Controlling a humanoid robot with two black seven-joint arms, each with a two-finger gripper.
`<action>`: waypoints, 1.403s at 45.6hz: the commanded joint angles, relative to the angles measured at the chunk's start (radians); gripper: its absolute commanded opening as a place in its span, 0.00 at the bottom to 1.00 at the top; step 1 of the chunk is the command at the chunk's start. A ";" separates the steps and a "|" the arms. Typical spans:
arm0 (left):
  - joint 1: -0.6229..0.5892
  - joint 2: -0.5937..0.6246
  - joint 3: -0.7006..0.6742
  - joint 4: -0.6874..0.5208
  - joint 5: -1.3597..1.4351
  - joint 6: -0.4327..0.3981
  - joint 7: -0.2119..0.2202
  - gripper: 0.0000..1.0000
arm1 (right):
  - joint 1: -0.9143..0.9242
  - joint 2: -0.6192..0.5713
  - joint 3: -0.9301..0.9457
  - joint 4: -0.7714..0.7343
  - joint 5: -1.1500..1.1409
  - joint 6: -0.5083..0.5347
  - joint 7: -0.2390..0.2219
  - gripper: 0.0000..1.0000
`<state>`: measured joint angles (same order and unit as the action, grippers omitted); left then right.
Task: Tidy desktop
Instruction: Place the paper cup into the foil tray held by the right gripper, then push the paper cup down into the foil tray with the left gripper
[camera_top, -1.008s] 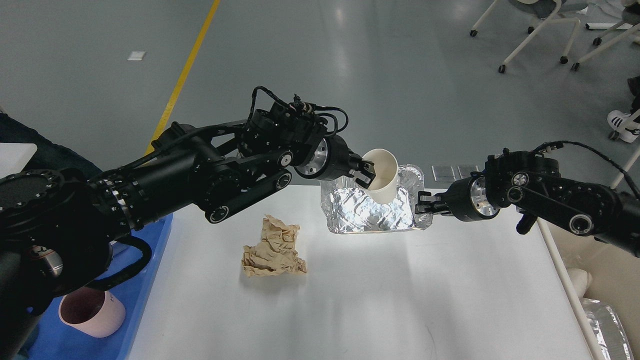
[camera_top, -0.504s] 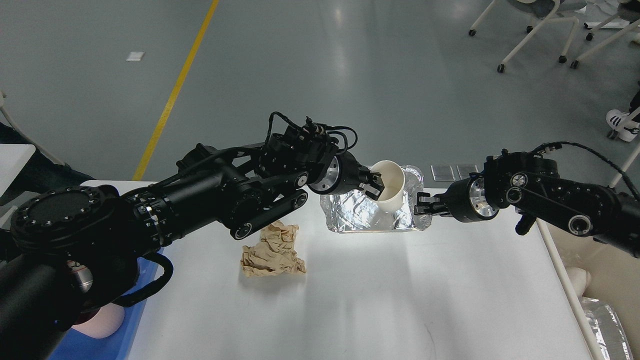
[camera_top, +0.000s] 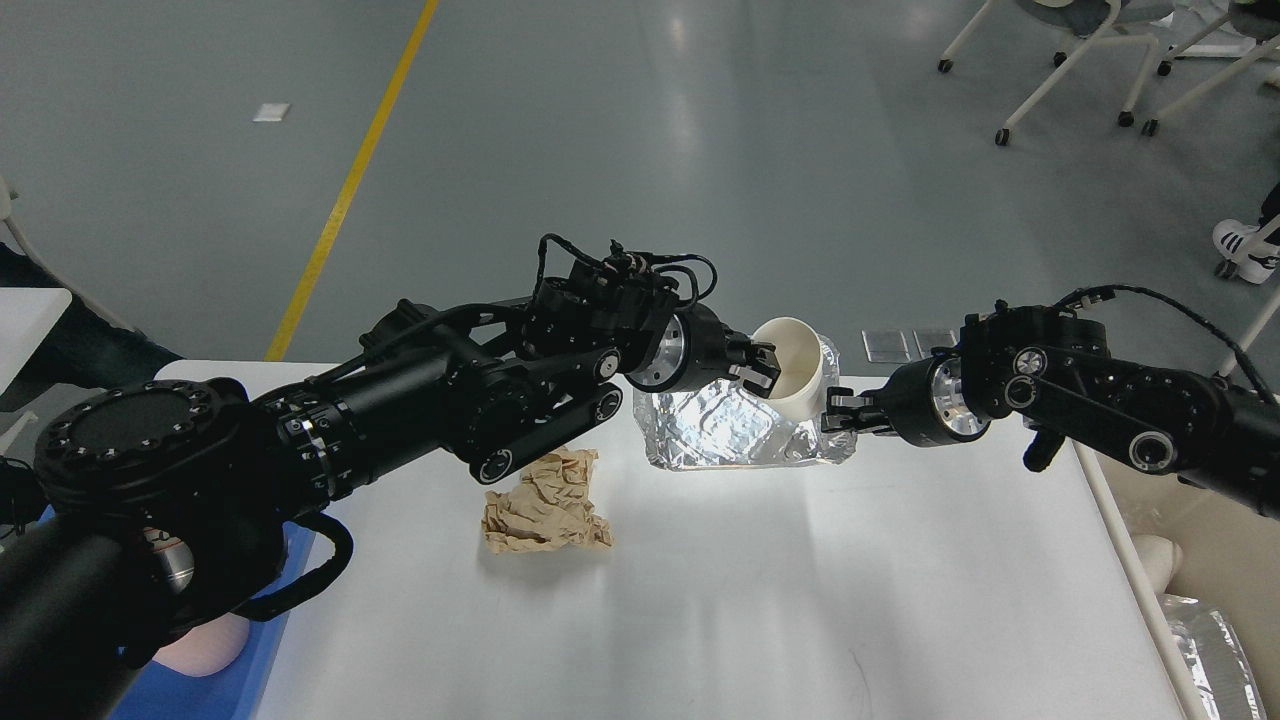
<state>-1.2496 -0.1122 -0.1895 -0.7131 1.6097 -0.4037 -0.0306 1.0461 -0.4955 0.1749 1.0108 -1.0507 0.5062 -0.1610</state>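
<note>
you have the white desktop carrying a crumpled brown paper left of centre and a foil tray at the far edge.

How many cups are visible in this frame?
2: a white paper cup gripped by the left gripper above the foil tray, and a pink cup mostly hidden under the left arm.

Crumpled paper left of foil tray

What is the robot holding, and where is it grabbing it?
The left gripper holds the white paper cup by its rim. The right gripper pinches the foil tray's right edge.
</note>
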 joint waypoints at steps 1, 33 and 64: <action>-0.001 -0.003 0.001 0.001 -0.001 -0.004 0.000 0.93 | 0.000 -0.002 0.000 0.000 0.000 0.000 0.000 0.00; -0.010 -0.023 0.079 0.067 -0.002 -0.003 0.000 0.97 | -0.003 0.000 -0.002 -0.001 0.000 0.000 0.000 0.00; -0.010 -0.050 0.073 0.089 -0.024 0.009 -0.008 0.97 | -0.003 -0.003 0.000 0.000 0.000 0.000 0.000 0.00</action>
<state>-1.2579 -0.1577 -0.1157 -0.6243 1.5863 -0.3960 -0.0362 1.0431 -0.4962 0.1745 1.0100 -1.0508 0.5062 -0.1611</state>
